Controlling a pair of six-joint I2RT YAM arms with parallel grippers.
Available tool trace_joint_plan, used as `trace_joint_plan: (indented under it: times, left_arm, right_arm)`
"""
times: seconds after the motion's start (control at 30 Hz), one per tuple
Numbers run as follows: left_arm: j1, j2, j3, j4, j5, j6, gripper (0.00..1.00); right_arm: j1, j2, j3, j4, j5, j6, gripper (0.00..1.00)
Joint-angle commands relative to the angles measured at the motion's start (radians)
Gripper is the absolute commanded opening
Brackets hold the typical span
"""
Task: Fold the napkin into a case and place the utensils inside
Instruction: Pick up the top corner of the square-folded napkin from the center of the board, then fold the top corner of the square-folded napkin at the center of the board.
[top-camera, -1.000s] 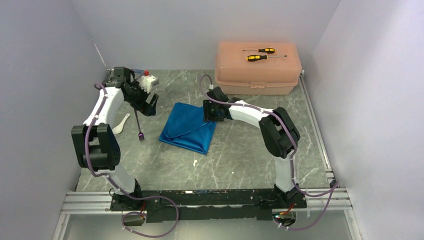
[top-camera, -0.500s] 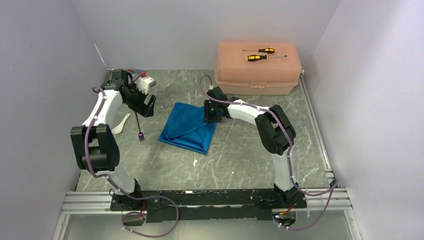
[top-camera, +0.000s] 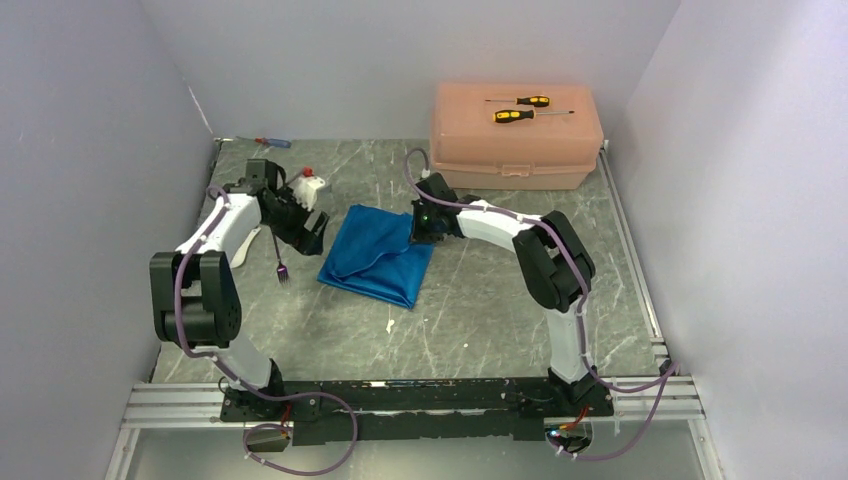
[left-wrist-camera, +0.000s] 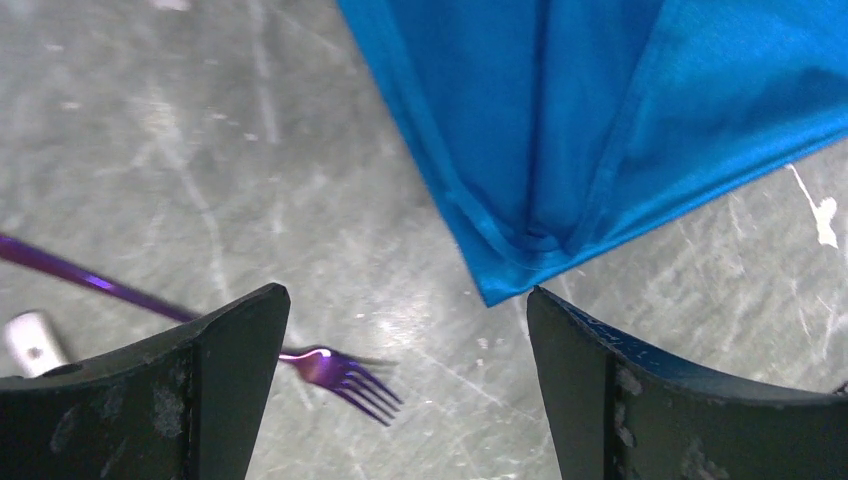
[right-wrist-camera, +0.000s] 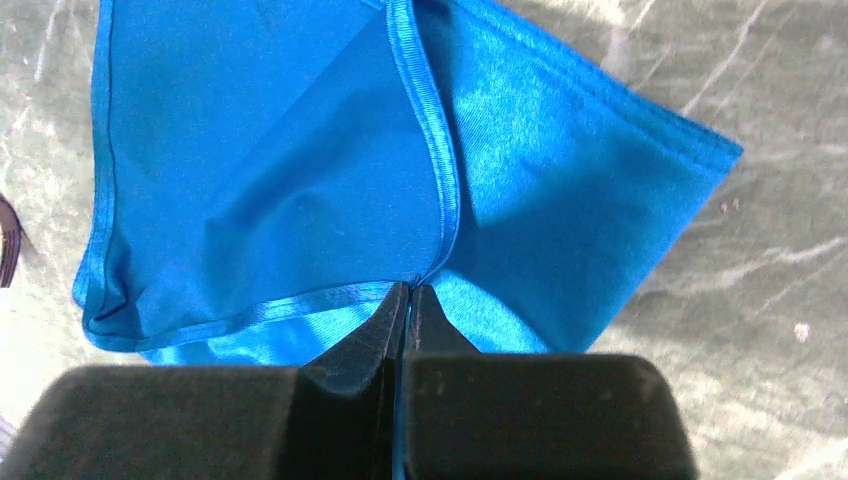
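The bright blue napkin (top-camera: 378, 258) lies partly folded at mid table, a top layer lying over a wider lower one. My right gripper (top-camera: 421, 229) is at its far right edge. In the right wrist view this gripper (right-wrist-camera: 408, 292) is shut on the napkin's (right-wrist-camera: 300, 160) hemmed edge where two hems meet. My left gripper (top-camera: 312, 232) hangs open just left of the napkin. In its wrist view the left gripper (left-wrist-camera: 405, 300) frames bare table, with the napkin's (left-wrist-camera: 620, 120) corner by the right finger. The purple fork (left-wrist-camera: 345, 378) lies by the left finger. The white spoon (top-camera: 240, 256) shows left of the fork (top-camera: 280, 262), partly behind the arm.
A large peach box (top-camera: 517, 150) stands at the back right with two yellow-and-black screwdrivers (top-camera: 520, 115) on its lid. A small blue-and-red screwdriver (top-camera: 272, 142) lies at the back left corner. A white scrap (top-camera: 390, 325) lies in front of the napkin. Walls close in on both sides.
My right gripper has closed onto the napkin's edge. My left arm has swung right and nearer, towards the napkin's left corner, uncovering the small screwdriver at the back.
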Motion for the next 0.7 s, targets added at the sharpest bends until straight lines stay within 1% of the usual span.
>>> trace_joint_plan:
  times: [0.0, 0.1, 0.23, 0.3, 0.43, 0.67]
  left_arm:
    - [-0.061, -0.076, -0.071, 0.062, 0.040, 0.013, 0.95]
    - [-0.107, -0.093, -0.115, 0.093, 0.051, 0.024, 0.95]
    - [-0.149, -0.079, -0.116, 0.099, 0.050, 0.046, 0.95]
    - [-0.157, -0.069, -0.117, 0.108, 0.051, 0.056, 0.91]
    - [-0.154, -0.057, -0.149, 0.144, 0.029, 0.066, 0.86]
    - [-0.126, -0.035, -0.168, 0.152, 0.069, 0.056, 0.84]
  right_arm:
    - [0.034, -0.117, -0.035, 0.008, 0.029, 0.053, 0.00]
    - [0.068, -0.159, -0.059, -0.030, 0.083, 0.083, 0.00]
    - [0.113, -0.189, -0.077, -0.094, 0.141, 0.116, 0.00]
    - [0.136, -0.198, -0.082, -0.113, 0.163, 0.129, 0.00]
    - [0.178, -0.213, -0.098, -0.123, 0.175, 0.156, 0.00]
    - [0.231, -0.252, -0.117, -0.164, 0.223, 0.169, 0.00]
